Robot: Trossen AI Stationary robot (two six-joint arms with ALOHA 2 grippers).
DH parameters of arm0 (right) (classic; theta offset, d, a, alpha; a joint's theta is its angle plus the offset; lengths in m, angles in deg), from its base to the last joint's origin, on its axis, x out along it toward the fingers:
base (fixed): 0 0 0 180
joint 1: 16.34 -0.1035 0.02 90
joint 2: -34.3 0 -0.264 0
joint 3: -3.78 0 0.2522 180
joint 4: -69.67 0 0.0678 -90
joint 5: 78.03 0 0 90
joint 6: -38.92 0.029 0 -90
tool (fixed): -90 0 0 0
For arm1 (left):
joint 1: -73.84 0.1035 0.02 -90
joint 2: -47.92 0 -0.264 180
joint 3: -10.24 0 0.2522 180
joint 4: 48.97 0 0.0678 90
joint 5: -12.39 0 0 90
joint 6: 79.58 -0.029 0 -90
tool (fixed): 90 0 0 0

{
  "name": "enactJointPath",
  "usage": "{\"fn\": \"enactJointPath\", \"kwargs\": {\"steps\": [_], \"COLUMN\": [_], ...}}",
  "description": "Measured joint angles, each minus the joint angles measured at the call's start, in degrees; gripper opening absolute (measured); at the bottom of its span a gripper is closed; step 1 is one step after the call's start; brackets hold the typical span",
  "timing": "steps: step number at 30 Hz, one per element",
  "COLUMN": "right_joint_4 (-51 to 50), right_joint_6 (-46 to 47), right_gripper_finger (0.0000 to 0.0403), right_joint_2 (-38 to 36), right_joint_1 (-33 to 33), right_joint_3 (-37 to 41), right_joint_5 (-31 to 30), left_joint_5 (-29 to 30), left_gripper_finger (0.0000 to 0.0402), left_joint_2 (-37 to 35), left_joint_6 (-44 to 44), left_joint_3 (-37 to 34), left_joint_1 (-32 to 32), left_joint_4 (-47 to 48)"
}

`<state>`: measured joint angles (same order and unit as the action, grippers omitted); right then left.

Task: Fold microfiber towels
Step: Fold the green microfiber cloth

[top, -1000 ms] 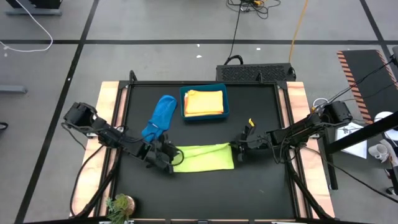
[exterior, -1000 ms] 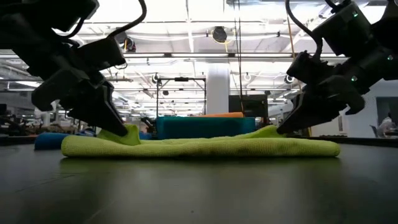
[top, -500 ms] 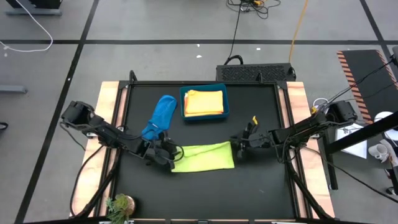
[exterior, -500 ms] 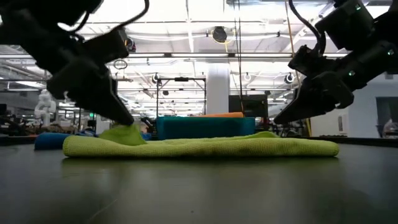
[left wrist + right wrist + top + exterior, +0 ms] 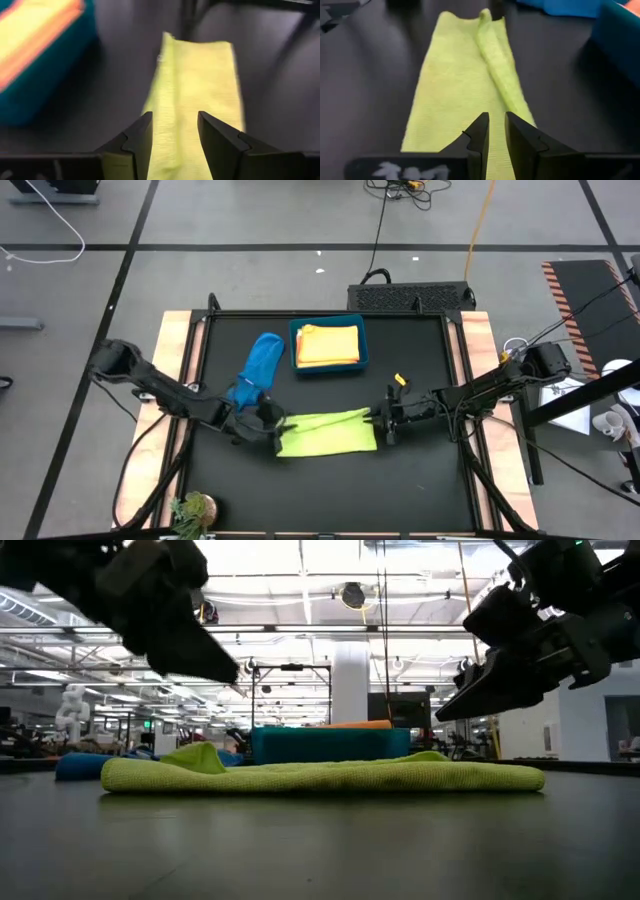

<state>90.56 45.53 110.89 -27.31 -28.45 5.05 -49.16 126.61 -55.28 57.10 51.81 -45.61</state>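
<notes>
A lime green microfiber towel (image 5: 325, 433) lies folded into a long strip in the middle of the black table, flat on it in the low view (image 5: 320, 776). A small hump stands up at its left end (image 5: 195, 756). My left gripper (image 5: 270, 423) hovers open above that left end (image 5: 175, 135). The towel (image 5: 195, 75) runs away below its fingers. My right gripper (image 5: 385, 423) hangs above the right end, open by a narrow gap (image 5: 496, 131). Both are clear of the cloth in the low view.
A crumpled blue towel (image 5: 257, 365) lies at the far left of the table. Beside it stands a teal bin (image 5: 329, 370) with yellow and orange towels stacked inside. A small plant (image 5: 190, 510) sits at the near left corner. Bare black table lies in front of the green towel.
Both grippers have let go of the green towel's ends and risen clear of it, the left one higher than the right. The towel stays folded and flat where it was, with the small hump left at its left end.
</notes>
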Motion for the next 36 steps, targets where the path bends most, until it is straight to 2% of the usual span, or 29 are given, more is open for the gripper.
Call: {"fn": "enactJointPath", "kwargs": {"steps": [5, 9, 13, 16, 25, 31, 36], "right_joint_4": [4.1, 9.0, 10.2, 10.3, 9.7, 9.7, 9.8], "right_joint_6": [-0.2, 0.2, 0.2, 0.0, 1.7, 2.8, 3.2], "right_gripper_finger": [0.0055, 0.0055, 0.0055, 0.0055, 0.0055, 0.0055, 0.0055], "right_joint_2": [5.0, 10.0, 14.2, 16.7, 18.7, 18.7, 18.7], "right_joint_1": [0.0, -0.2, -0.4, 0.3, 3.5, 5.9, 7.9], "right_joint_3": [0.0, -0.1, -1.5, -2.6, -3.4, -3.4, -3.4], "right_joint_5": [1.5, 5.5, 5.6, 3.3, -7.7, -9.6, -9.6], "left_joint_5": [-2.1, -5.7, -6.6, -6.5, -1.4, 1.4, 10.5], "left_gripper_finger": [0.0159, 0.0159, 0.0159, 0.0159, 0.0159, 0.0159, 0.0159], "left_joint_2": [10.2, 16.5, 20.9, 22.7, 21.6, 18.9, 17.4], "left_joint_6": [0.3, 1.7, 0.7, -1.7, -5.7, -9.2, -11.2], "left_joint_3": [0.0, 0.3, 2.1, 2.5, 2.8, 2.8, 2.8], "left_joint_1": [-0.7, 0.2, 1.2, 2.4, 6.6, 8.7, 10.5], "left_joint_4": [-8.7, -14.5, -14.8, -13.5, -9.6, -7.2, -2.7]}}
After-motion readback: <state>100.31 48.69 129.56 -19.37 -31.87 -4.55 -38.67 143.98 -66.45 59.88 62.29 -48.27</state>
